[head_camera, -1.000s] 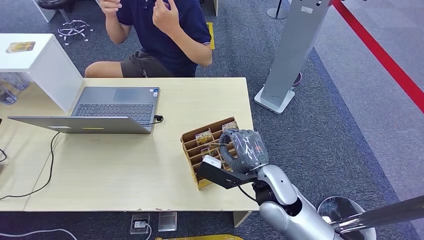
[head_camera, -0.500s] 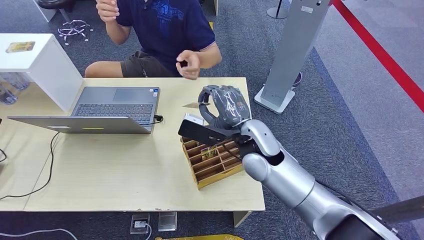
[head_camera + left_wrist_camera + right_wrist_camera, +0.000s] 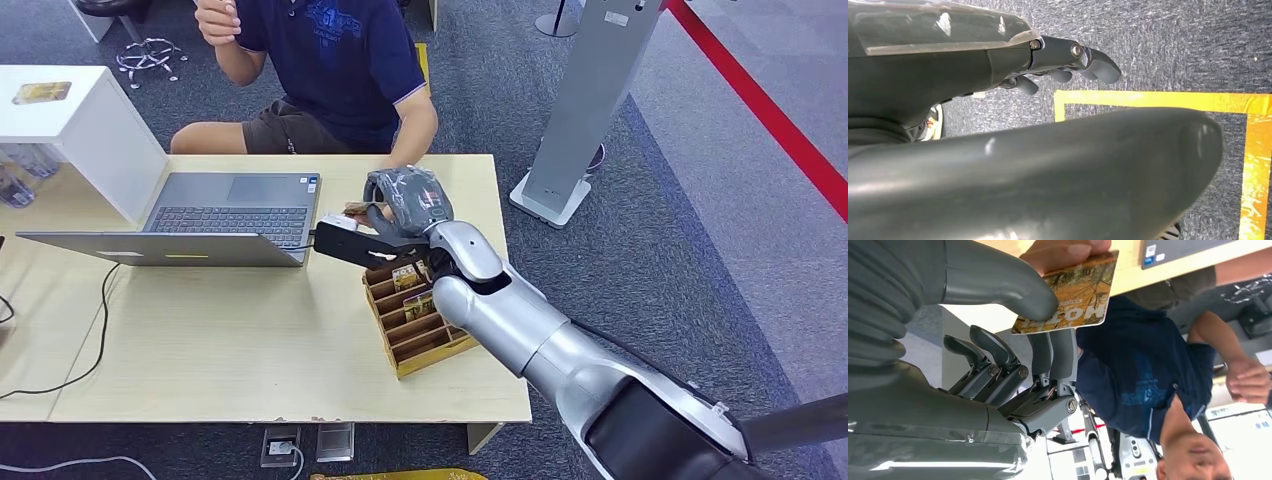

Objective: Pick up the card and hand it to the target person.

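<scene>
My right hand (image 3: 405,200) is raised over the far side of the desk, just in front of the seated person (image 3: 340,60). It pinches a brown and orange card (image 3: 1073,295) between the thumb (image 3: 1008,282) and the dark fingers. In the right wrist view the person's fingers (image 3: 1068,249) grip the card's other end. From the head view the card (image 3: 358,209) shows as a thin edge beside my hand. My left hand (image 3: 1068,57) hangs over the carpet, fingers apart and holding nothing.
A wooden card rack (image 3: 420,325) with several cards stands on the desk (image 3: 250,350) under my right forearm. An open laptop (image 3: 210,215) sits to the left, with a white box (image 3: 90,130) beyond it. A silver stand (image 3: 585,100) rises right of the desk.
My right hand has lifted from the card rack and moved left and away toward the person, carrying the card. The person's hand has come down to the card.
</scene>
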